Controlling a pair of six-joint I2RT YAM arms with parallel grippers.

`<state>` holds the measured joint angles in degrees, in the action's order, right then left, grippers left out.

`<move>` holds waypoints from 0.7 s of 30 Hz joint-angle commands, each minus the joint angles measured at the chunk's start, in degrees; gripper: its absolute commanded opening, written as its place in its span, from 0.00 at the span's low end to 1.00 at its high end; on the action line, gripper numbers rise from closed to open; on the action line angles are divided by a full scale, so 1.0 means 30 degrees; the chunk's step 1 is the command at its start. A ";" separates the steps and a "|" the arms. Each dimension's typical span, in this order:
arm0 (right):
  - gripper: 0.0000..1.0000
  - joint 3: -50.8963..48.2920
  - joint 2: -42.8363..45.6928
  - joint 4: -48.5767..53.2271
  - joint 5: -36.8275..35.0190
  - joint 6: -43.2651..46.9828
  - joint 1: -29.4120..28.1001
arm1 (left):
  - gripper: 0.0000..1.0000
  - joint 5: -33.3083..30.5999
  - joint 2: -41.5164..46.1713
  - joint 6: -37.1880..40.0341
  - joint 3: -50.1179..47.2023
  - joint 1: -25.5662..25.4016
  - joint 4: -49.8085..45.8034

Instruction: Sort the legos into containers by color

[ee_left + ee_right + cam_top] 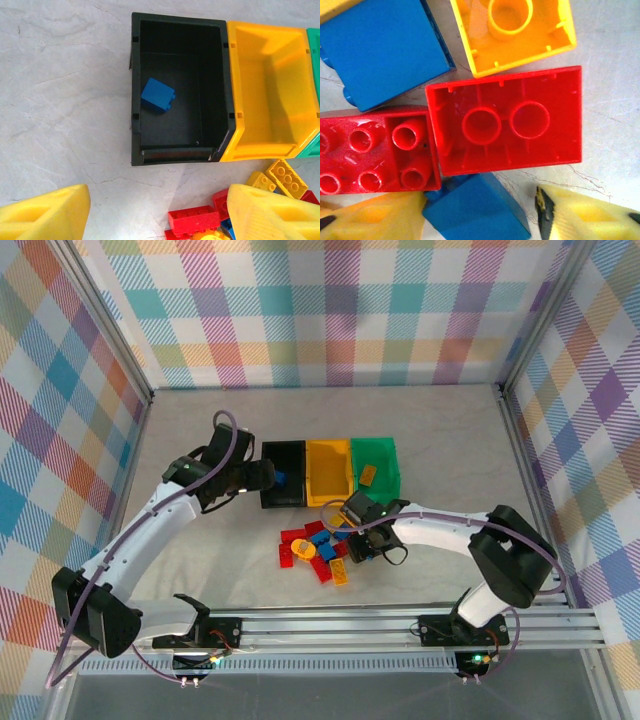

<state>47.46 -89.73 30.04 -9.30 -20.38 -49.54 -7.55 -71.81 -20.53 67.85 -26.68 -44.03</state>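
Three bins stand in a row: black [283,490], yellow-orange [328,468] and green [378,455]. A blue brick [158,95] lies in the black bin [177,150], and an orange brick [368,475] in the green one. The remaining red, blue and orange legos [315,550] are piled in front of the bins. My left gripper [262,477] hovers open and empty at the black bin's near-left side, its fingers [45,212] wide apart. My right gripper [350,535] is low over the pile and open, a blue brick [480,207] between its fingers [585,215] with a gap on the right.
Close round the right gripper lie an upside-down red brick [505,120], a studded red brick [375,150], another blue brick [380,50] and an upside-down orange brick [512,30]. Plaid walls enclose the table; bare marble [60,100] lies left of the black bin.
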 commanded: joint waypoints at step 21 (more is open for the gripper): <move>0.32 0.0692 0.1435 0.2839 -0.0284 -0.0767 -0.0099 | 0.73 -0.0168 0.1213 0.0165 0.0233 0.0044 -0.0979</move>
<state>47.75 -87.83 35.09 -9.43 -21.85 -49.54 -7.57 -69.89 -20.29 67.85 -26.68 -45.43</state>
